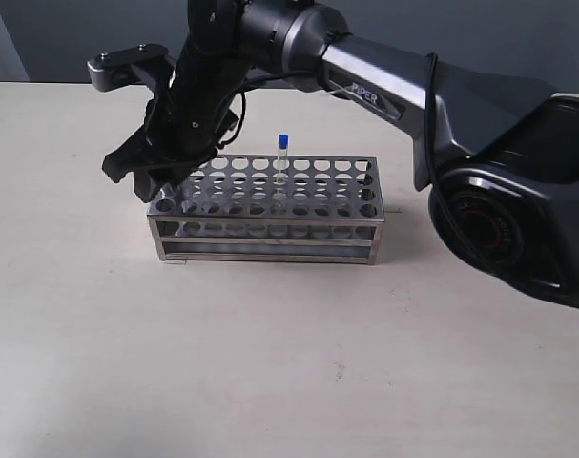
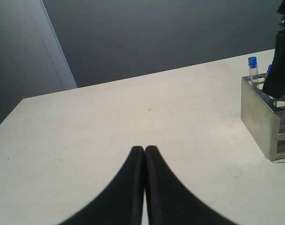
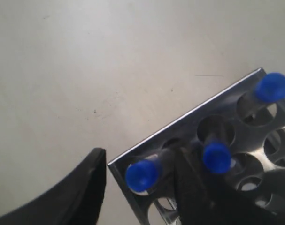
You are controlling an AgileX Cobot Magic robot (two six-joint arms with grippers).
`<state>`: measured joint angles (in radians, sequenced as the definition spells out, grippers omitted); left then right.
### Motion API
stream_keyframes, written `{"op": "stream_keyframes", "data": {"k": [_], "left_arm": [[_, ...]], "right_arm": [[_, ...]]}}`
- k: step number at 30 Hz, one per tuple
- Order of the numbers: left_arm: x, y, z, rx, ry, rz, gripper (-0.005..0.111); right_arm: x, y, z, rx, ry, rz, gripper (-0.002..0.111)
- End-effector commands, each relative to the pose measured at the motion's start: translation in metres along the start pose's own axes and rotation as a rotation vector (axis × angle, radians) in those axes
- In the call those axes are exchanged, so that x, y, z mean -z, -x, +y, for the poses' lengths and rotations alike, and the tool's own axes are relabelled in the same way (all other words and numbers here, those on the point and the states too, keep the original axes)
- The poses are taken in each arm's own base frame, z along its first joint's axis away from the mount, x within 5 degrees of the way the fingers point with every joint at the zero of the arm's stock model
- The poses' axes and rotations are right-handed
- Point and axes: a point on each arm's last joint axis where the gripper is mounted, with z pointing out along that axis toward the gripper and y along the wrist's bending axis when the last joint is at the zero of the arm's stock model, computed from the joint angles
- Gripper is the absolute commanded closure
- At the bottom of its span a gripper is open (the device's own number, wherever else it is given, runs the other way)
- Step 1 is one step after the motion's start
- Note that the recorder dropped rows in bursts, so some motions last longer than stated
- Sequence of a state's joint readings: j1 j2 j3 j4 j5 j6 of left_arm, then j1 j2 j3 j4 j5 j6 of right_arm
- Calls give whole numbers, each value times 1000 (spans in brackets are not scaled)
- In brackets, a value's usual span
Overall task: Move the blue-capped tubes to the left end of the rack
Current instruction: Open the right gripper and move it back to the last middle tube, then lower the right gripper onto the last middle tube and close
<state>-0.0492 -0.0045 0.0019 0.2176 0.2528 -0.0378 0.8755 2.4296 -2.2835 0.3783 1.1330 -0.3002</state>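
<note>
The steel rack (image 1: 270, 229) stands mid-table. One blue-capped tube (image 1: 282, 153) rises from its back row near the middle. My right gripper (image 1: 161, 185) reaches across to the rack's left end. In the right wrist view it (image 3: 140, 155) stands open astride a blue-capped tube (image 3: 142, 174) seated in the hole next to the rack's (image 3: 189, 117) corner hole, with a gap beside the cap. Two more blue-capped tubes (image 3: 216, 157) (image 3: 272, 87) stand in nearby holes. My left gripper (image 2: 144, 150) is shut and empty, low over bare table, away from the rack (image 2: 262, 112). It is outside the exterior view.
The right arm's dark links (image 1: 384, 86) stretch over the rack from the right, and its base (image 1: 518, 210) sits at the table's right edge. A grey wall (image 2: 156, 37) runs behind the table's far edge.
</note>
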Motion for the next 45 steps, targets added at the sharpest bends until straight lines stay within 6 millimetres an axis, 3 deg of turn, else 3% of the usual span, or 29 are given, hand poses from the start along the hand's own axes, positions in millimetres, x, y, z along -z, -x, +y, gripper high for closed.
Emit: {"op": "stream_keyframes", "data": {"k": [1,4,13,25,33,36,41,45], "left_arm": [[0,2,0,-1,-6,-11,106],[0,2,0,-1,-6,-11,106],[0,2,0,-1,-6,-11,106],[0,2,0,-1,-6,-11,106],[0,2,0,-1,-6,-11,106],[0,2,0,-1,-6,-11,106],[0,2,0,-1,-6,-11,106],[0,2,0,-1,-6,-11,106]], "right_arm": [[7,-2,7,-8,40,26,71],[19,1,12,1,42,19,77],[53,6,23,23,40,-22,77],[69,6,14,33,-122,-12,77],[96,1,-25,-24,-470,6,77],[96,-7,-45,-82,-469,26,74],[97,-19,-71,-142,-484,61,54],[93,-26,-79,-190,-473,79,54]]}}
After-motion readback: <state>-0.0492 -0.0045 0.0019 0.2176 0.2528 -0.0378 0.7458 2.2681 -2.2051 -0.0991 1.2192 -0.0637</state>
